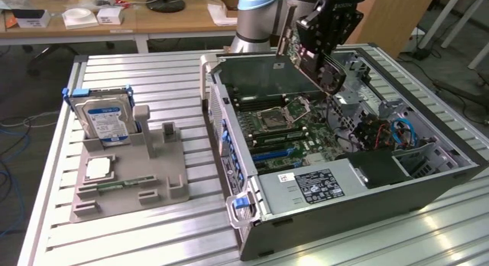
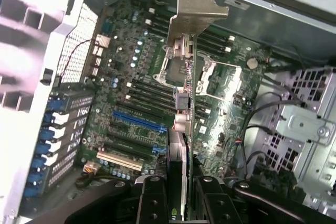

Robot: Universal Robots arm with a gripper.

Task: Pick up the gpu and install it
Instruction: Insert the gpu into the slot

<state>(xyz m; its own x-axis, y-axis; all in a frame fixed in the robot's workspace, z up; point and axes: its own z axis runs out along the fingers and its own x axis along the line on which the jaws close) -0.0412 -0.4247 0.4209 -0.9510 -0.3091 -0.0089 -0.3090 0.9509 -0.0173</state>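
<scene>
Wrist view shows us the hand [image 2: 181, 192] clenched on the graphics card [image 2: 185, 103], which sticks straight out from it edge-on, hanging above the open computer's main board [image 2: 231, 103], near the blue slot [image 2: 137, 120].

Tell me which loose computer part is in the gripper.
The gpu, held by the gripper above the open case; the hard drive and memory stick rest on the gray holder.
</scene>
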